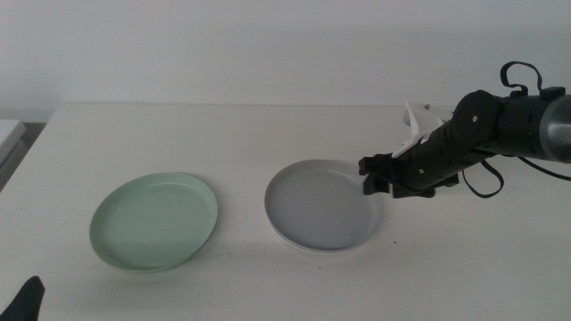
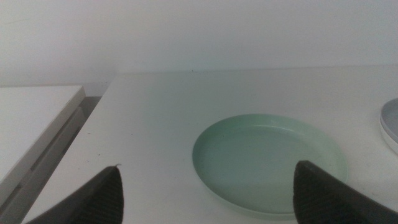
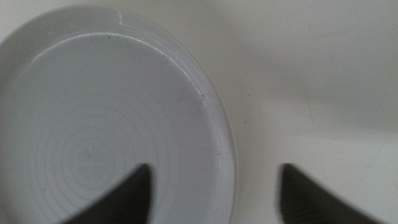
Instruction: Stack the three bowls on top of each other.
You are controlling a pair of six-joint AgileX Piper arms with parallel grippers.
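L gripper (image 1: 27, 299) waits at the near left tabletop (image 1: 268, 134) edge, fingers released, w/ the green bowl (image 1: 153, 220) just ahead and nothing between. Mid-tabletop, the grey bowl (image 1: 323, 205) already sits in the white bowl (image 1: 284, 234). R gripper (image 1: 376, 176) hovers at that pair's right rim, fingers released and straddling it; L arm is nearer the green one.

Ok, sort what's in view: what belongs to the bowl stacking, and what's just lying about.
Job:
- green bowl, alone
- grey bowl, sitting in the white bowl
- right gripper, open at the grey bowl's rim
- left gripper, open, waiting near the green bowl

Lying about:
- side table beside the main table
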